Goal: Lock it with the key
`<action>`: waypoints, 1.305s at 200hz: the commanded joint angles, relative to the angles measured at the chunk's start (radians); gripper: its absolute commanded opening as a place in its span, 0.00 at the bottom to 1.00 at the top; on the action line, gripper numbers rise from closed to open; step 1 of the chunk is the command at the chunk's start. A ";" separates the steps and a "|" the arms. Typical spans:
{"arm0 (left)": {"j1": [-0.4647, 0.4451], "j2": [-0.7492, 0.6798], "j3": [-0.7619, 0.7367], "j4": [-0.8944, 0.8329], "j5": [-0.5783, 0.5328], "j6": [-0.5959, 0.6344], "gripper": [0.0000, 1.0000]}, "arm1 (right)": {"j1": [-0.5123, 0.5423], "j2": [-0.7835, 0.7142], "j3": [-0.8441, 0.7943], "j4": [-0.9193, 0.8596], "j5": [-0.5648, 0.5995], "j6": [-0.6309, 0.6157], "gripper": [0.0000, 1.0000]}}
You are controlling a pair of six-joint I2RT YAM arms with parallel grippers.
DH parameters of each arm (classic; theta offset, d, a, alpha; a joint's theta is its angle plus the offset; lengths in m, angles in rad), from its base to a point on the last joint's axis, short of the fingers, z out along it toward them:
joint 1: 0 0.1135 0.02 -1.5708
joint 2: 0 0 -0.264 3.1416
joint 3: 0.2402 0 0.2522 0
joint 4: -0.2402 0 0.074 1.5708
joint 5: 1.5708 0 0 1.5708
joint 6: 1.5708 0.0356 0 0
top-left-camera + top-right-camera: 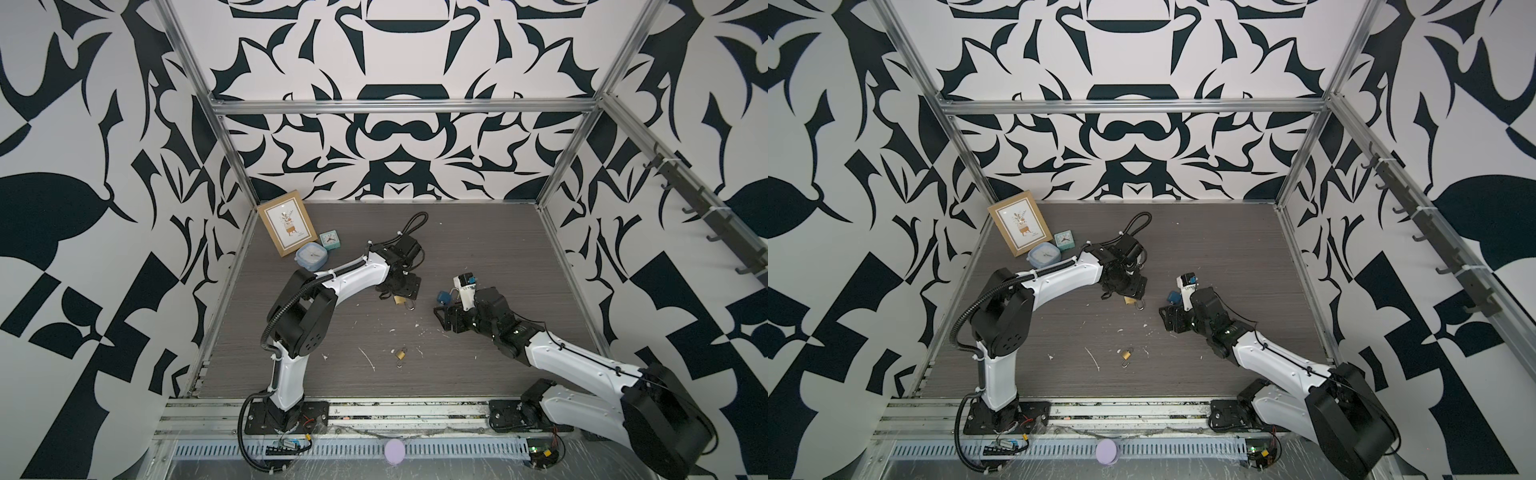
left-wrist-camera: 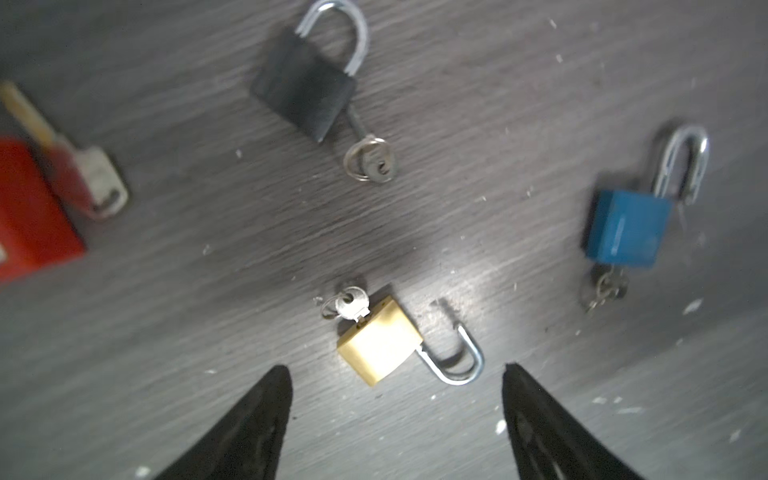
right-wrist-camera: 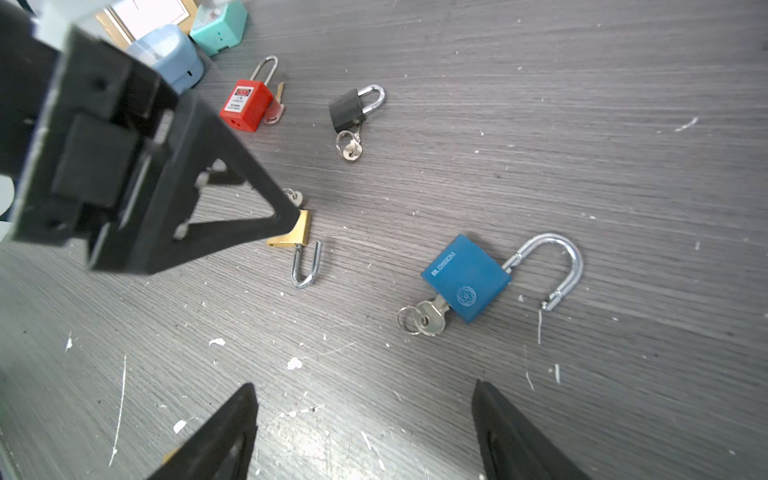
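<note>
L hand (image 2: 395,370) released, jaws wide, nothing between, over brass padlock (image 2: 378,340) lying flat mid-worktop (image 3: 540,124); shackle open, key (image 2: 352,305) in its base. R hand (image 3: 363,384) released, empty, near blue padlock (image 3: 465,276), shackle open too

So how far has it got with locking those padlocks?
The black padlock and red padlock look shut already. Nothing is held: left fingers open by the brass padlock, right fingers open near the blue padlock. Both those shackles are swung open, keys in, so they remain.
</note>
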 commanded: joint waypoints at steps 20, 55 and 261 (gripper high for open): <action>0.011 0.052 0.140 -0.132 -0.201 0.461 0.98 | 0.006 0.044 0.079 -0.008 -0.008 0.031 0.83; 0.011 0.129 0.154 -0.142 -0.323 0.638 1.00 | 0.005 0.086 0.116 -0.028 -0.037 0.042 0.83; -0.022 0.201 0.119 0.022 -0.298 0.603 1.00 | 0.005 0.121 0.136 -0.034 -0.031 0.041 0.83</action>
